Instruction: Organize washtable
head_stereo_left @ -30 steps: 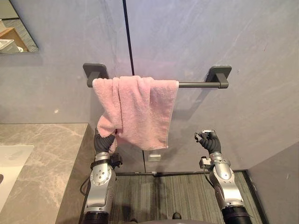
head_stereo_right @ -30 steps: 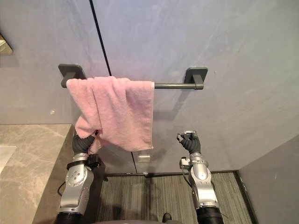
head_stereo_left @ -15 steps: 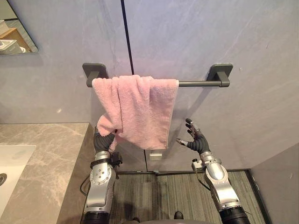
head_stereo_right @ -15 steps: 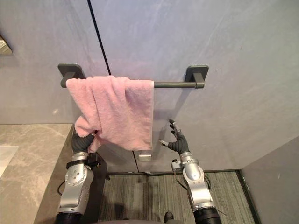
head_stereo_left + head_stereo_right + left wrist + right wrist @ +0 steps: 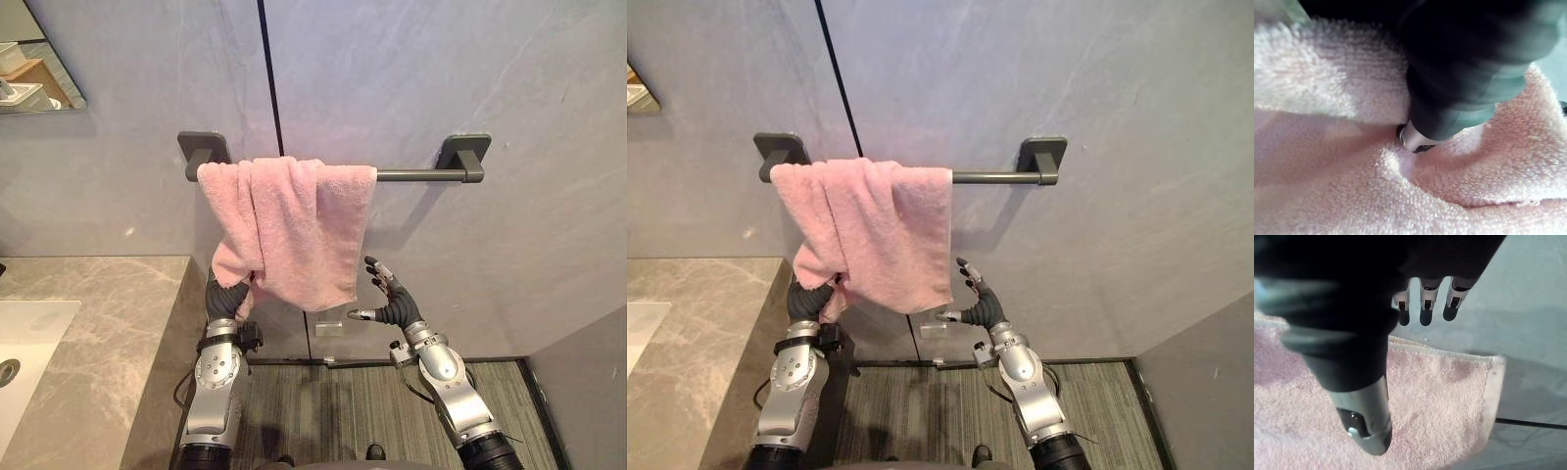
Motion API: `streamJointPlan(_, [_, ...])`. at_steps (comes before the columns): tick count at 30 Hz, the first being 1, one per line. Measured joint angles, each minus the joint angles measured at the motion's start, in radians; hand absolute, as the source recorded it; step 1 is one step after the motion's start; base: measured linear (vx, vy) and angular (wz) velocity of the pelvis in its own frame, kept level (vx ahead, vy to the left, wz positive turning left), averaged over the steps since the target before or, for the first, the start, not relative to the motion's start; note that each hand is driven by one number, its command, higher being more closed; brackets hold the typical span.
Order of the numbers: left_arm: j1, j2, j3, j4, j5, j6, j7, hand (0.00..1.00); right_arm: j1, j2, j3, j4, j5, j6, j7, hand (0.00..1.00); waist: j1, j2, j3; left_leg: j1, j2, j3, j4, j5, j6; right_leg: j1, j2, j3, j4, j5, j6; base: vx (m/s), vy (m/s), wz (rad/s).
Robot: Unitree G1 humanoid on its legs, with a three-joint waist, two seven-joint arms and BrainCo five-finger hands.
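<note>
A pink towel hangs bunched and uneven over the left part of a dark grey wall bar. My left hand is below its lower left corner, fingers curled into the cloth; the left wrist view shows terry cloth folded around the hand. My right hand is open with fingers spread, just right of the towel's lower right corner and apart from it. In the right wrist view its straight fingers and thumb point at the towel's edge.
A grey marble countertop with a white sink basin lies at the lower left. A mirror corner shows at the upper left. A small wall plate sits below the towel, above a striped floor mat.
My right hand has uncurled from a fist to open and moved left toward the towel's lower right corner. The left hand keeps its hold on the towel.
</note>
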Motion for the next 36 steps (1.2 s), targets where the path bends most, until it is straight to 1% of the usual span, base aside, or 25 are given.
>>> streamJointPlan(4, [0.000,0.003,-0.002,0.000,-0.001,0.000,0.000,1.00,-0.030,0.000,0.013,0.035,0.000,0.002,-0.002,0.00,0.000,0.000,0.000,-0.009,0.000,-0.003,0.000,0.000,0.000,-0.001,0.000,-0.002,0.000,0.000,0.000,-0.02,0.000,0.01])
streamJointPlan(9, [0.001,0.009,-0.011,0.000,-0.006,0.000,-0.002,1.00,-0.054,0.000,0.016,0.037,0.002,0.018,-0.006,0.00,0.002,0.000,0.000,-0.025,0.000,-0.014,0.002,0.000,0.000,-0.009,0.000,-0.010,-0.001,0.000,0.000,0.00,-0.002,0.07])
streamJointPlan(13, [0.001,0.011,-0.011,0.000,-0.009,0.000,-0.002,1.00,-0.082,0.001,0.016,0.060,0.009,0.020,-0.024,0.00,0.002,0.000,0.000,-0.033,0.000,-0.021,0.005,0.000,0.000,-0.011,0.000,-0.011,-0.003,0.000,0.000,-0.01,0.002,0.05])
streamJointPlan(17, [0.001,0.011,-0.011,0.000,-0.010,0.000,-0.001,1.00,-0.088,0.003,0.016,0.075,0.022,0.033,-0.024,0.00,0.007,-0.001,0.000,-0.037,0.001,-0.025,0.005,0.000,0.000,-0.012,0.001,-0.013,-0.005,-0.001,-0.001,0.00,0.000,0.01])
streamJointPlan(25, [0.000,0.011,-0.012,0.000,-0.010,0.000,-0.001,1.00,-0.103,0.005,0.023,0.076,0.022,0.035,-0.024,0.00,0.008,-0.006,0.003,-0.053,0.001,-0.025,0.005,0.001,-0.001,-0.027,0.002,-0.013,-0.005,-0.001,-0.001,0.00,0.000,0.00])
streamJointPlan(28, [0.000,0.012,-0.024,0.000,-0.010,0.000,-0.001,1.00,-0.114,0.006,0.026,0.077,0.021,0.036,-0.023,0.00,0.013,-0.009,0.005,-0.053,0.001,-0.026,0.005,0.001,-0.001,-0.027,0.002,-0.012,-0.005,-0.001,-0.001,0.00,0.000,0.00])
streamJointPlan(31, [-0.001,0.012,-0.039,0.000,-0.010,0.000,-0.001,1.00,-0.115,0.007,0.030,0.078,0.020,0.036,-0.023,0.00,0.026,-0.012,0.007,-0.053,0.002,-0.026,0.005,0.001,-0.001,-0.027,0.003,-0.011,-0.005,-0.001,-0.001,0.00,0.000,0.00])
streamJointPlan(34, [-0.001,0.013,-0.039,0.000,-0.010,0.000,-0.001,1.00,-0.115,0.008,0.057,0.080,0.016,0.036,-0.022,0.00,0.028,-0.018,0.010,-0.053,0.003,-0.027,0.005,0.001,-0.001,-0.026,0.003,-0.011,-0.005,-0.001,-0.001,0.00,0.000,0.00])
streamJointPlan(35, [-0.001,0.013,-0.039,0.000,-0.010,0.000,-0.001,1.00,-0.116,0.013,0.062,0.084,0.009,0.036,-0.022,1.00,0.028,-0.022,0.012,-0.052,0.003,-0.028,0.005,0.001,-0.001,-0.026,0.003,-0.011,-0.005,-0.001,-0.001,0.00,0.000,0.00])
streamJointPlan(36, [-0.001,0.013,-0.039,0.000,-0.010,0.000,-0.001,1.00,-0.120,0.022,0.062,0.094,0.003,0.036,-0.022,1.00,0.028,-0.025,0.014,-0.053,0.003,-0.028,0.005,0.001,-0.002,-0.026,0.003,-0.011,-0.005,-0.001,-0.001,0.00,0.000,0.00])
